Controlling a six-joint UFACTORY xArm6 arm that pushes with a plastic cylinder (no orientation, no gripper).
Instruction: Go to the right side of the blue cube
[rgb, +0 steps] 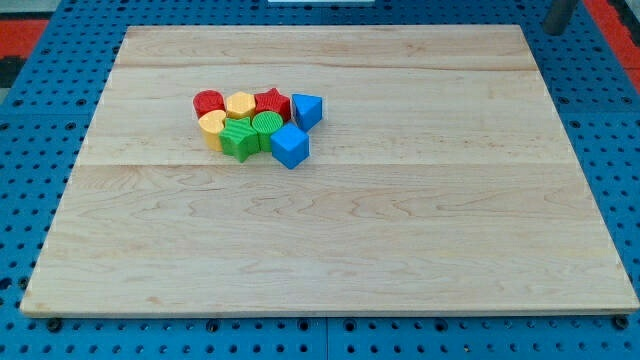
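The blue cube (290, 146) sits at the lower right of a tight cluster of blocks left of the board's centre. Touching it on its left is a green round block (266, 126), and beyond that a green star-like block (238, 139). A second blue block (307, 109), wedge-like, lies just above it. My rod shows at the view's top right corner, its tip (552, 30) just beyond the board's far right corner, far to the right of and above the blue cube.
The cluster also holds a red round block (208, 102), a yellow hexagon-like block (240, 104), a red star (272, 102) and a yellow block (212, 126). The wooden board (400, 250) lies on a blue pegboard surface (30, 150).
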